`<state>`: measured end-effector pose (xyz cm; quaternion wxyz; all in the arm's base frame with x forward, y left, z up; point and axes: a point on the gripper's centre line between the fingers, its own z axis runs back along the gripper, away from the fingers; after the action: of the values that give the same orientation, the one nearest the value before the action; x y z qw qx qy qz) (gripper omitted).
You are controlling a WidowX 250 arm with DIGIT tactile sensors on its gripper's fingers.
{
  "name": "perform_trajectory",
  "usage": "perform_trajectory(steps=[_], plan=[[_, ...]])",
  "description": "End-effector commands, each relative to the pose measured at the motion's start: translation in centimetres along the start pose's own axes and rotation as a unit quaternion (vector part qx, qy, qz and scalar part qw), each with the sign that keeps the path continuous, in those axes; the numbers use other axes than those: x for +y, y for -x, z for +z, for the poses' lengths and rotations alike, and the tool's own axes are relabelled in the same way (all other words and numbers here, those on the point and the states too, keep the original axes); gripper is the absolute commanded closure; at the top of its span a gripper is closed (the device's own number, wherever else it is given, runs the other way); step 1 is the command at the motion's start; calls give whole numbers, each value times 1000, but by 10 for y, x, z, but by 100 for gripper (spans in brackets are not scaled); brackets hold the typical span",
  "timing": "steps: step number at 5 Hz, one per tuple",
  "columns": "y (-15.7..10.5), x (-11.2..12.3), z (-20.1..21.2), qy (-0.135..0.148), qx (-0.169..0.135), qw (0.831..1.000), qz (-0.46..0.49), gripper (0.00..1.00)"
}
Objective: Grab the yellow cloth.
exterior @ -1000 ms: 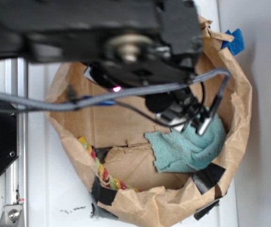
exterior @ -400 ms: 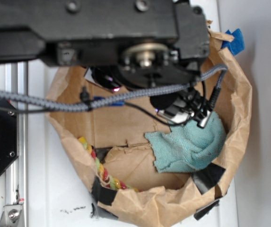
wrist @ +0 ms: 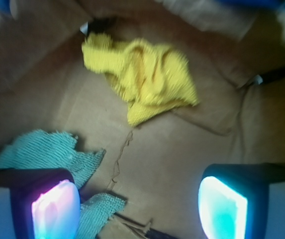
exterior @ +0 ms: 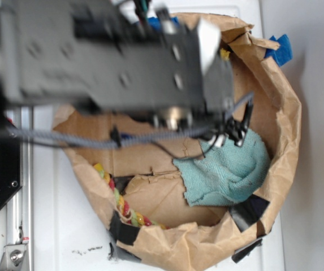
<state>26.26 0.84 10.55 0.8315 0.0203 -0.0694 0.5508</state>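
Observation:
The yellow cloth (wrist: 142, 77) lies crumpled on the brown cardboard floor of the paper-walled bin, in the upper middle of the wrist view. In the exterior view it is hidden behind the arm, save perhaps a yellow sliver. My gripper (wrist: 140, 206) is open and empty, above the floor, short of the yellow cloth. Its lit pads (wrist: 55, 211) stand wide apart. The left pad is over the edge of the teal cloth (wrist: 43, 152), which also shows in the exterior view (exterior: 227, 172).
The brown paper bin wall (exterior: 286, 113) rings the work area. A multicoloured braided rope (exterior: 119, 200) lies along the bin's lower left. Black tape patches (exterior: 249, 210) sit on the wall. The arm (exterior: 111, 62) covers the bin's upper half.
The arm has moved down and toward the far side of the bin. The gripper fingers have stayed near the upper edge of the teal cloth.

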Motion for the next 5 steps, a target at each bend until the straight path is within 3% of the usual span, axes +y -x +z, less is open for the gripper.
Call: perform_trajectory(steps=[1,2,5], plan=[[-7,17,-7,14,-65,998,18,0],[-16,29,-11,15,-112,993,21,0],[-48,11,-37,-4,-98,995,6,0]])
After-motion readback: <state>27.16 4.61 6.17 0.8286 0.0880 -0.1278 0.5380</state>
